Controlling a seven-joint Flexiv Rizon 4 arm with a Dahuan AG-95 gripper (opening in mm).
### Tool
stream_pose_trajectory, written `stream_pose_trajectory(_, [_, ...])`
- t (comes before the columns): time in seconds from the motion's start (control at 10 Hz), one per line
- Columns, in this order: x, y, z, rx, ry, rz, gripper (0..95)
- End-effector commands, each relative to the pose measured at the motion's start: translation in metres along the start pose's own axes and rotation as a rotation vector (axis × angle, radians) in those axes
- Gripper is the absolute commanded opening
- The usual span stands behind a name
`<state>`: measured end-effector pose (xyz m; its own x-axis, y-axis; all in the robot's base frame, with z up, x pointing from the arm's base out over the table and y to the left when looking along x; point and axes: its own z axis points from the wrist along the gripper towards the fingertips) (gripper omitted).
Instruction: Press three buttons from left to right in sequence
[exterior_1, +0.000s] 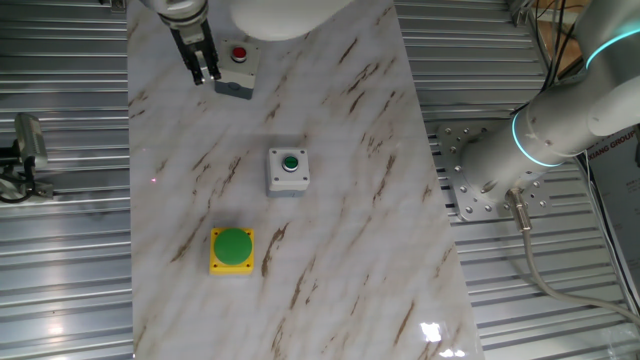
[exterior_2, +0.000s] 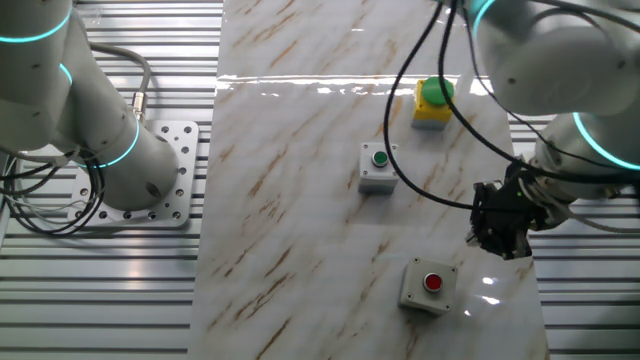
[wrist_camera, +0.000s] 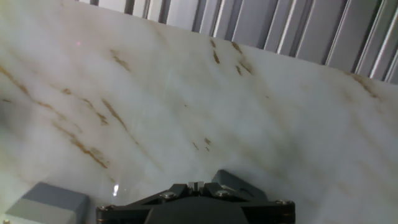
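Three button boxes sit on the marble table (exterior_1: 330, 280). The grey box with the red button (exterior_1: 238, 55) (exterior_2: 430, 284) is at one end. The grey box with the dark-green button (exterior_1: 289, 168) (exterior_2: 377, 165) is in the middle. The yellow box with the green dome button (exterior_1: 232, 248) (exterior_2: 432, 98) is at the other end. My gripper (exterior_1: 204, 76) (exterior_2: 505, 240) (wrist_camera: 196, 185) hovers just beside the red-button box, off its button. In the hand view its fingertips stand apart, with nothing between them. A grey box corner (wrist_camera: 43, 204) shows at the lower left of that view, with no button in sight.
Ribbed metal decking (exterior_1: 60, 250) surrounds the marble top on both long sides. My own robot arm's base stands on a bolted plate (exterior_1: 480, 180) (exterior_2: 150, 170) beside the table. Black cables (exterior_2: 420, 120) hang over the far part of the table.
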<state>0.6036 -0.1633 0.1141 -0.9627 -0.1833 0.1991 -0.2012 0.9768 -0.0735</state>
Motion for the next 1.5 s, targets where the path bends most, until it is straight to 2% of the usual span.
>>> stream_pose_trajectory(0.1, [-0.001,0.004,0.000,-0.002,0.001,0.035,0.0])
stream_pose_trajectory(0.4, [0.003,0.010,-0.004,-0.016,0.005,0.077,0.0])
stream_pose_trajectory(0.8, [0.016,0.026,0.000,-0.028,-0.015,0.126,0.0])
stream_pose_trajectory(1.1, [0.024,0.046,-0.006,-0.035,-0.008,0.185,0.0])
stream_pose_trajectory(1.5, [0.044,0.072,0.003,-0.030,-0.042,0.240,0.0])
